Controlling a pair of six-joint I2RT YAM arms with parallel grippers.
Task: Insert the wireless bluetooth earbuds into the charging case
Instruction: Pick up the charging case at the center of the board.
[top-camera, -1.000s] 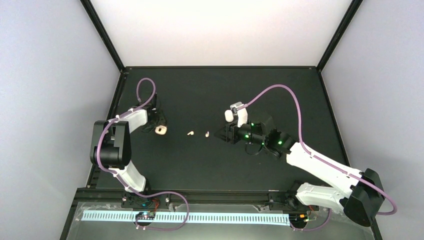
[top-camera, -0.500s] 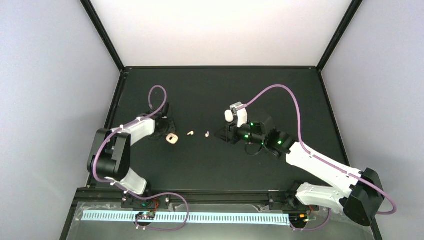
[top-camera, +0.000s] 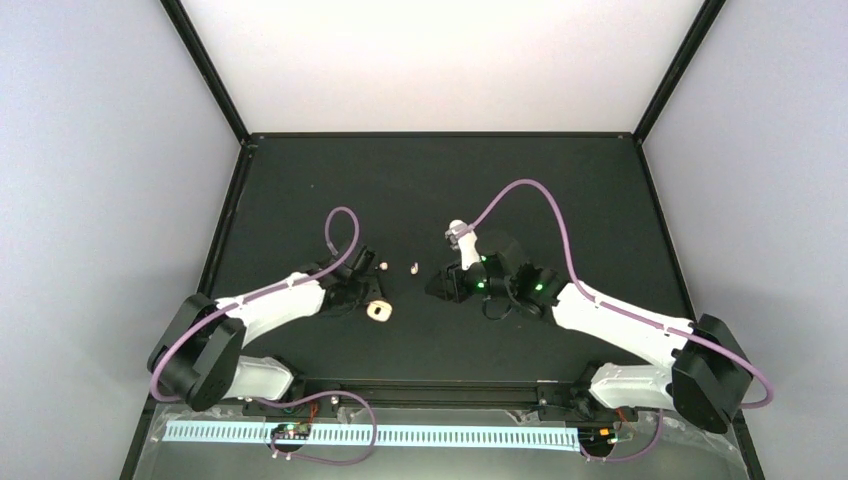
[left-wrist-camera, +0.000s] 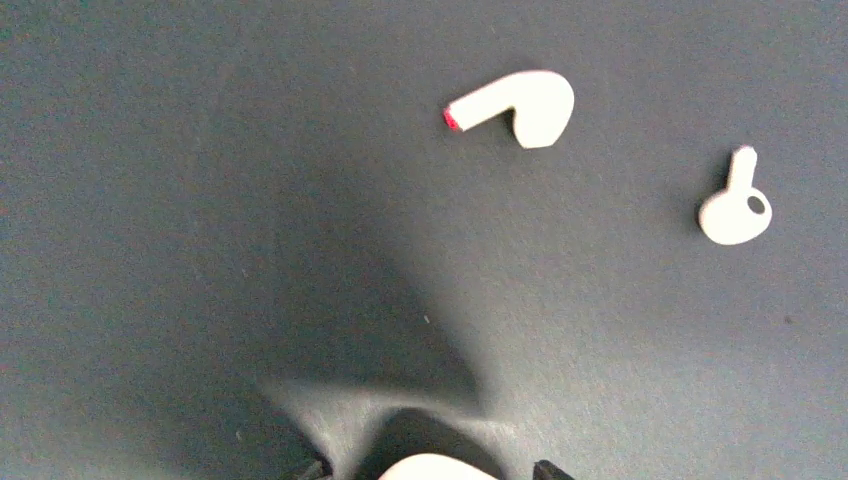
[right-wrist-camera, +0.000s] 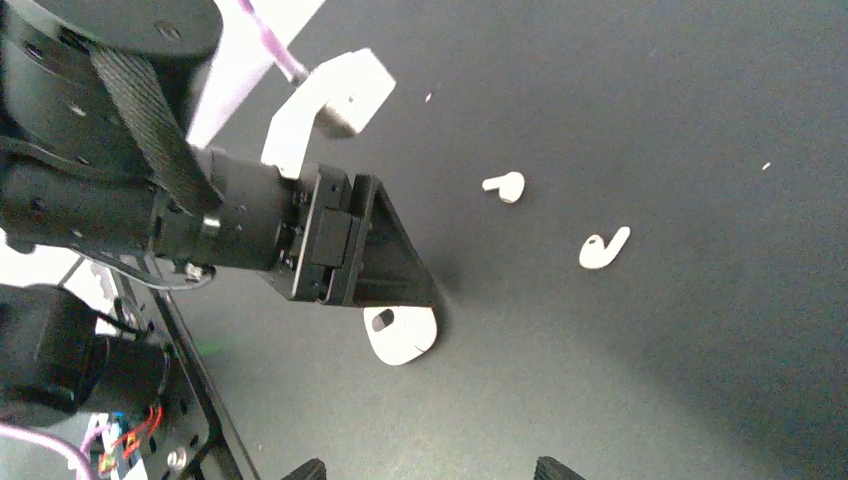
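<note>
Two small white earbuds (top-camera: 381, 266) (top-camera: 414, 268) lie side by side on the black mat. The left wrist view shows one earbud (left-wrist-camera: 520, 105) with a red stem tip and the other earbud (left-wrist-camera: 735, 205) to its right. The small pale charging case (top-camera: 379, 311) sits in my left gripper (top-camera: 371, 304), just near of the earbuds. Its rounded top (left-wrist-camera: 435, 468) shows between the jaw tips of the left gripper (left-wrist-camera: 432, 472). In the right wrist view the case (right-wrist-camera: 402, 335) hangs under the left gripper's black fingers (right-wrist-camera: 385, 265). My right gripper (top-camera: 438, 284) stands open and empty, right of the earbuds (right-wrist-camera: 505, 186) (right-wrist-camera: 603, 249).
The black mat (top-camera: 560, 200) ends in a raised frame rail (top-camera: 430, 385) at the near edge. Purple cables (top-camera: 520, 190) loop above both arms. Grey walls close in the left and right sides.
My left arm has swung from the left side toward the near centre, carrying the case with it. The right arm has shifted slightly nearer and its wrist has turned.
</note>
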